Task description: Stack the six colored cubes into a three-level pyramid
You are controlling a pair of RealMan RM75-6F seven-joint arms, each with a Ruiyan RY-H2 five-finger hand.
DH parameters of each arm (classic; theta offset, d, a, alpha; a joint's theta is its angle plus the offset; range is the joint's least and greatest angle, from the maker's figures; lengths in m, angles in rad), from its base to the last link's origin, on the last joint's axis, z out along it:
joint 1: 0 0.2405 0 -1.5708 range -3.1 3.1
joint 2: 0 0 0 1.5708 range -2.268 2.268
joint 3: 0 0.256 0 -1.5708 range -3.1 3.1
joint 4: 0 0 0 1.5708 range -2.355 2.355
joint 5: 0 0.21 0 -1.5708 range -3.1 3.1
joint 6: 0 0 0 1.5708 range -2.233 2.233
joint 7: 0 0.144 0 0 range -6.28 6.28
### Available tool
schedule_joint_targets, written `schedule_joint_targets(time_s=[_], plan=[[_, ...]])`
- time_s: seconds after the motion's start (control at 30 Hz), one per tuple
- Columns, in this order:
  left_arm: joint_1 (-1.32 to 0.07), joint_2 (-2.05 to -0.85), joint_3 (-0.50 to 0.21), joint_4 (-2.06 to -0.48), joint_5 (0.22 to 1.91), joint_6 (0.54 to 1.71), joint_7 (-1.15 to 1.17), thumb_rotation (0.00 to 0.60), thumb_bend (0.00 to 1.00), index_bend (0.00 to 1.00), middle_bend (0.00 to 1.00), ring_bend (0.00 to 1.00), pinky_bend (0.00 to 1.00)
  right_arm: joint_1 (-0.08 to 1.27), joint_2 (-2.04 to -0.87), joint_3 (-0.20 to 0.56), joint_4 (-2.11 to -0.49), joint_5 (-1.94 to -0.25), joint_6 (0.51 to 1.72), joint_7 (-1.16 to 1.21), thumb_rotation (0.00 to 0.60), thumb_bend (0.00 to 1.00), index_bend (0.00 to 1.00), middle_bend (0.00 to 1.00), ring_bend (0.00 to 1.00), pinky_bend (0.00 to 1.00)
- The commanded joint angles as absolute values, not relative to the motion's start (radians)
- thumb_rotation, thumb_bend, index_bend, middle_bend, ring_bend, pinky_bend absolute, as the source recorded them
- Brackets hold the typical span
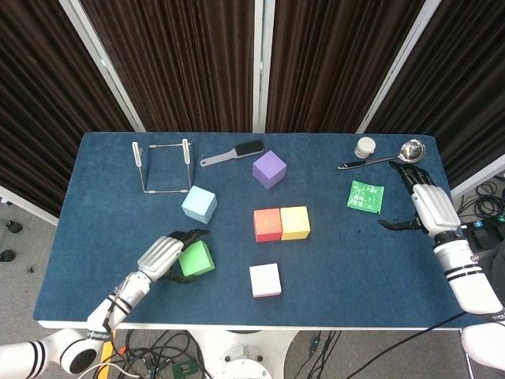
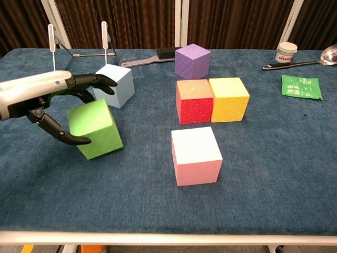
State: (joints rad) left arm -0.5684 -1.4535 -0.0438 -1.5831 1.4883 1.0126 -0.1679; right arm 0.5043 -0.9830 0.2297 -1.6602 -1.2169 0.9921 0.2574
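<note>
Backdrop: dark curtains with pale uprights hang behind a blue tabletop (image 1: 102,229).
Left robot hand (image 2: 50,100): at about 8 o'clock on the tabletop, fingers along the far side and thumb under the near side of the green cube (image 2: 95,129), gripping it; the cube sits tilted, and I cannot tell whether a corner touches the cloth.
Right robot hand (image 1: 424,207): at 3 o'clock near the edge, fingers spread apart and holding nothing.
Red cube (image 1: 267,225) and yellow cube (image 1: 295,223): at the centre, side by side and touching, red on the left.
Pink cube (image 1: 265,280): at 6 o'clock from that pair, standing apart from them, white top face.
Light blue cube (image 1: 199,204): at 10 o'clock from the centre, just behind the left robot hand's fingertips in the chest view.
Purple cube (image 1: 269,169): at 12 o'clock, behind the red one.
Wire rack (image 1: 163,167): at 10 o'clock, far left.
Brush (image 1: 233,153): at 12 o'clock, between the rack and the purple cube.
Small jar (image 1: 365,148) and ladle (image 1: 390,156): at 2 o'clock, close together.
Green packet (image 1: 366,197): lying flat between the yellow cube and the right robot hand.
</note>
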Motion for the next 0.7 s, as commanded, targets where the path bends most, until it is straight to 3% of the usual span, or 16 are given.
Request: schedule_joint_targets(time_s=[0.03,0.37,0.7], plan=[[-0.581,-1.445,-0.033,-1.562,1.511,1.008,-0.186,0.6,0.18,0.11,0.13,0.16,0.19,0.507,-0.988,0.23,-1.655,-1.214,0.988,0.256,0.6,0.0,0.0,0.07,0.0,0.0],[-0.545,-1.446,-0.045,-1.608,1.412,1.036,-0.101,0.6,0.09,0.1,0.15,0.12,0.17,0.501,-0.995,0.229,-1.648,-1.224,0.993,0.266,0.6,0.0,0.0,0.07,0.0,0.0],[-0.52,-1.457,-0.07,-1.641,1.316,1.06,-0.016,0.6,0.09,0.1,0.3,0.12,0.17,0.496,-1.003,0.225,-1.634,-1.231,0.991,0.281,0.6,0.0,0.0,0.07,0.0,0.0]])
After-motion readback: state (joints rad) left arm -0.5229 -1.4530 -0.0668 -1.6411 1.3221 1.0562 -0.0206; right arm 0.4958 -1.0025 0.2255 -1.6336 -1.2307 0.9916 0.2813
